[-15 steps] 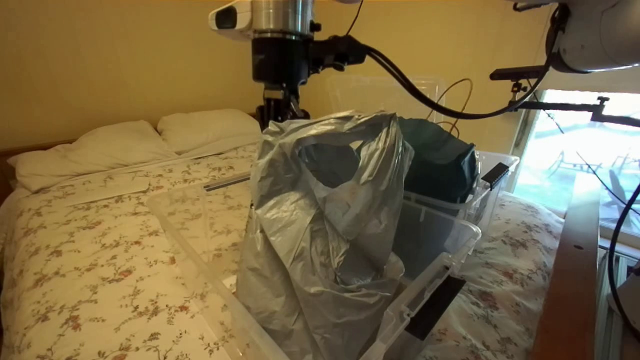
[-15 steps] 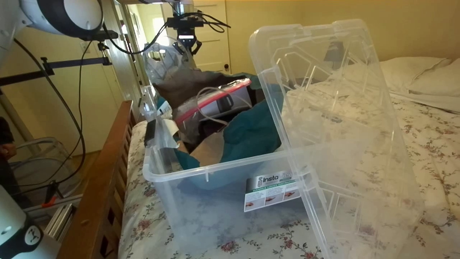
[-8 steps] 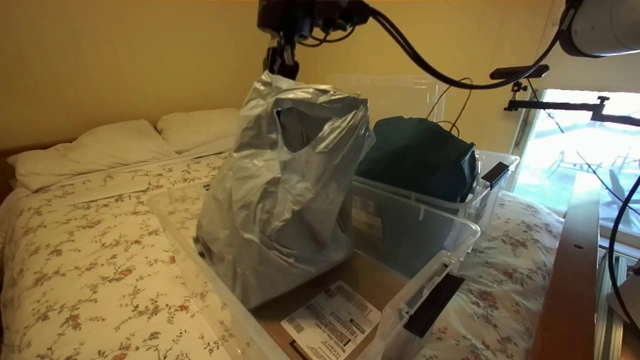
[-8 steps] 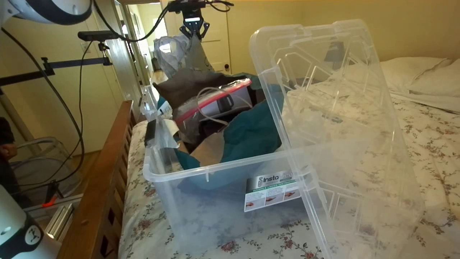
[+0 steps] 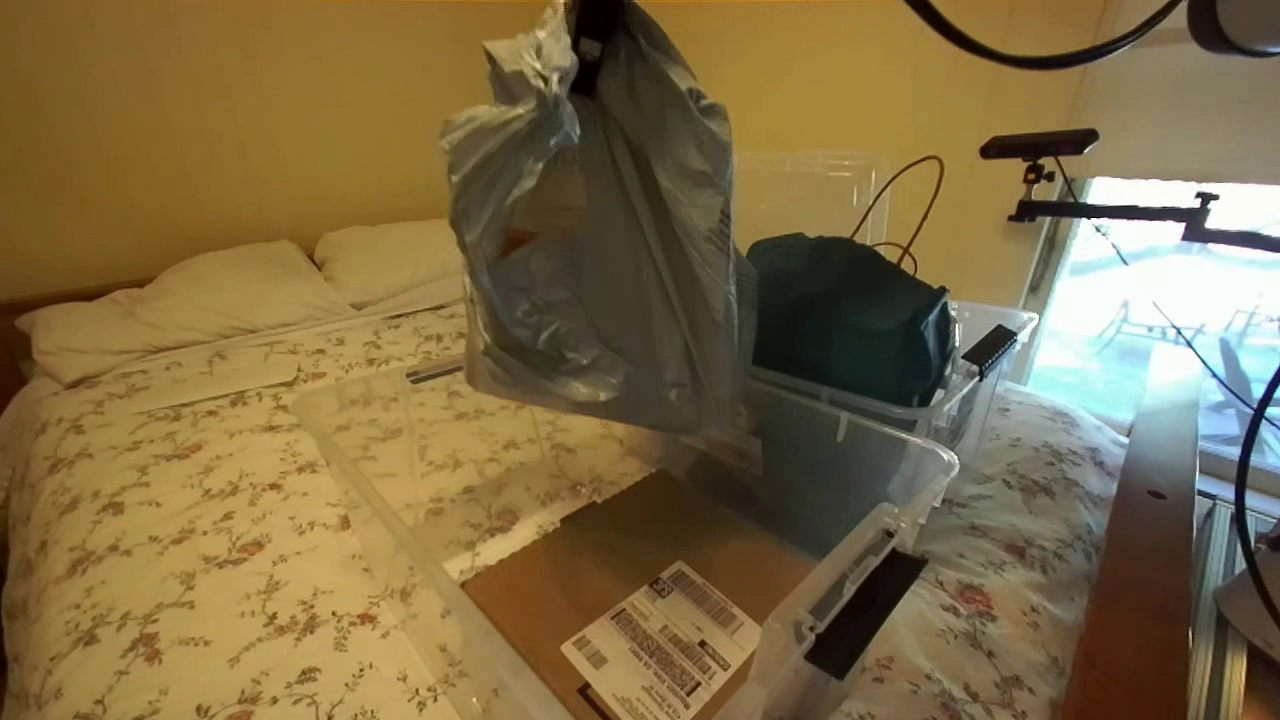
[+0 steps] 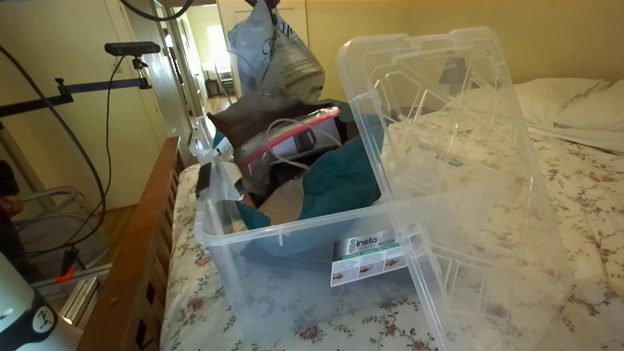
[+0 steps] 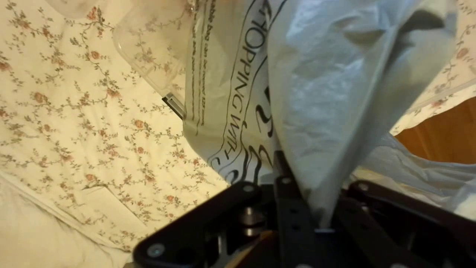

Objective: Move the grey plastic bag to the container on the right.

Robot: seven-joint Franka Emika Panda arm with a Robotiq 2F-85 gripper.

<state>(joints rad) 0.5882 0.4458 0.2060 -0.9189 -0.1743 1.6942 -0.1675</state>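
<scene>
The grey plastic bag hangs in the air from my gripper. It also shows in an exterior view and fills much of the wrist view, with printed lettering. In the wrist view the fingers are shut on its gathered top. The bag hangs above the far end of a clear container, apart from the cardboard box inside. Another clear container, holding a teal bag, stands behind and to the right; its front wall shows in an exterior view.
A clear lid leans upright against the container with the teal bag. Thin loop handles rise from the teal bag. A wooden bed rail runs along one side. A camera on a bracket stands beyond it. Pillows lie at the headboard.
My gripper has risen, lifting the grey bag out of the near container and up above its rim. The bag has turned, and the cardboard box beneath is now uncovered.
</scene>
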